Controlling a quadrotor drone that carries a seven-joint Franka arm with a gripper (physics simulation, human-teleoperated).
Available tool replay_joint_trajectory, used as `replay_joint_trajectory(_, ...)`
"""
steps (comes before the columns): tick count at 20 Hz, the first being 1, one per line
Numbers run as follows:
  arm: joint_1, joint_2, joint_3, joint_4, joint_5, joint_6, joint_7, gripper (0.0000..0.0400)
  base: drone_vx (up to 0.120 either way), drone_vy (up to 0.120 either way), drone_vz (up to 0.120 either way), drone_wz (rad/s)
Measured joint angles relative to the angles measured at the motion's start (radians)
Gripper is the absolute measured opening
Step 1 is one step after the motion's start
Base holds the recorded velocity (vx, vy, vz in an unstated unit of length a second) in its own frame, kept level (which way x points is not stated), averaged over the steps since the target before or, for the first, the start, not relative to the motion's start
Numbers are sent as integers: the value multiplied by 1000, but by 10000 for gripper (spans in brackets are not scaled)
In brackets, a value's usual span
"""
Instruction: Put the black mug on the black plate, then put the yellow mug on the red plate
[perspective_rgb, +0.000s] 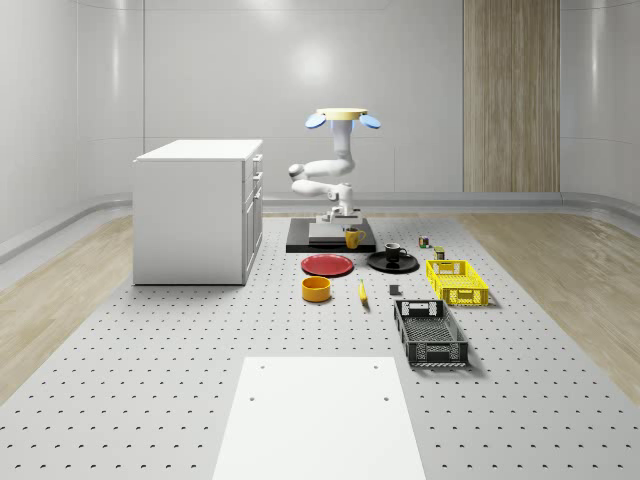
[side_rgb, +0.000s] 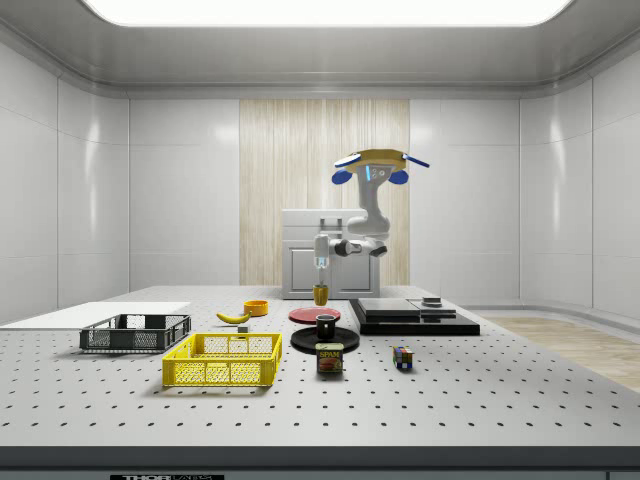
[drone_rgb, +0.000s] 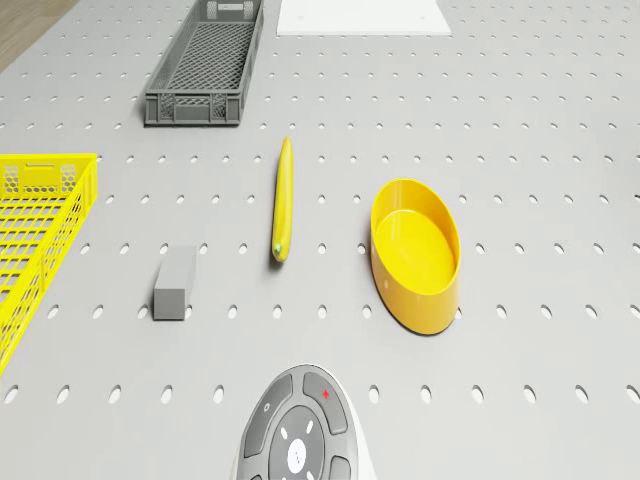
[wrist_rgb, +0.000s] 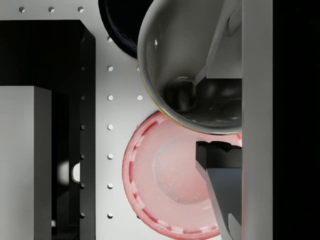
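A pale, white-walled room with a wood-panelled strip holds a grey perforated counter (perspective_rgb: 150, 380) that carries everything. A white cabinet (perspective_rgb: 197, 210) stands at the whole-scene view's left, and a black slab (perspective_rgb: 300, 240) lies behind the plates.

The drone (perspective_rgb: 343, 118) hovers above that slab, its white arm (perspective_rgb: 322, 178) folded down and forward. The gripper (side_rgb: 321, 287) hangs from it, clamped on the yellow mug (perspective_rgb: 353, 238), which is in the air — in the side view it hangs clear above the red plate (perspective_rgb: 328, 265). In the wrist view the yellow mug (wrist_rgb: 192, 65) is seen from above, one finger (wrist_rgb: 220, 37) reaching inside its rim and the other (wrist_rgb: 222, 185) outside, with the red plate (wrist_rgb: 165, 185) directly beneath and partly overlapped by the mug.

The black mug (perspective_rgb: 393, 252) stands upright on the black plate (perspective_rgb: 378, 264), just beside the red plate on the whole-scene view's right.

Nearer the camera in the whole-scene view sit a yellow bowl (perspective_rgb: 316, 289), a banana (perspective_rgb: 362, 292) and a small grey block (perspective_rgb: 394, 291). A yellow crate (perspective_rgb: 456, 281) and a dark grey crate (perspective_rgb: 430, 333) lie to the right of these. In the side view a can (side_rgb: 330, 358) and a coloured cube (side_rgb: 403, 357) rest in front of the black plate. A white sheet (perspective_rgb: 320, 420) covers the counter's near end.

In the drone view the bowl (drone_rgb: 415, 253), banana (drone_rgb: 283, 200), block (drone_rgb: 175, 282) and both crates lie ahead of the drone.
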Motion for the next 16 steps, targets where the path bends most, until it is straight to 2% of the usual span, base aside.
replay_joint_trajectory(5,0,0,0,0,0,0,0,110,0,-120,0,0)
replay_joint_trajectory(9,0,0,0,0,0,0,0,110,0,-120,-110,0)
replay_joint_trajectory(16,0,0,0,0,0,0,0,110,0,-120,0,0)
